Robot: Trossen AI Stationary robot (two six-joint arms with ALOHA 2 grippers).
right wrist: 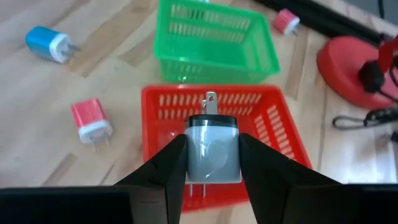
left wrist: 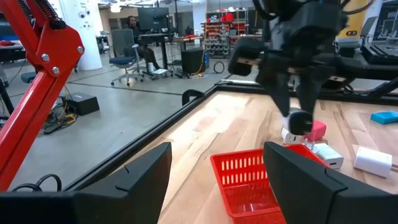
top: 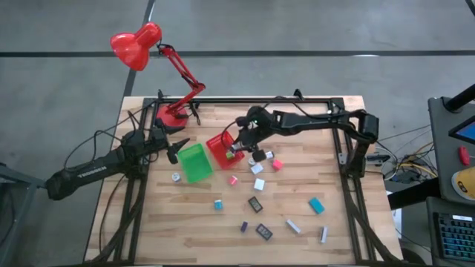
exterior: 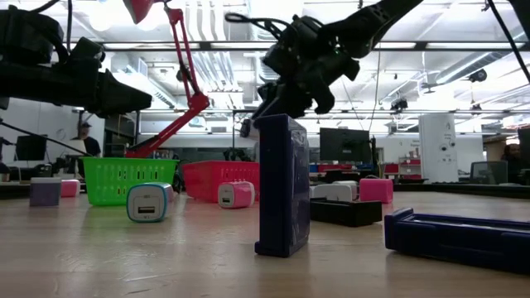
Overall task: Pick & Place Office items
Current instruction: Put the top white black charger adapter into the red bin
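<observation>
Above the red bin, right end effector clamps grey charger by its flat sides; light, rigid, smooth.

Grey-white plug adapter: black band near top, metal prong showing, clamped between right gripper fingers above red bin. Red-white adapter, blue-white adapter: lying on wood beside bins. Remaining items scattered across table, some close together.
</observation>
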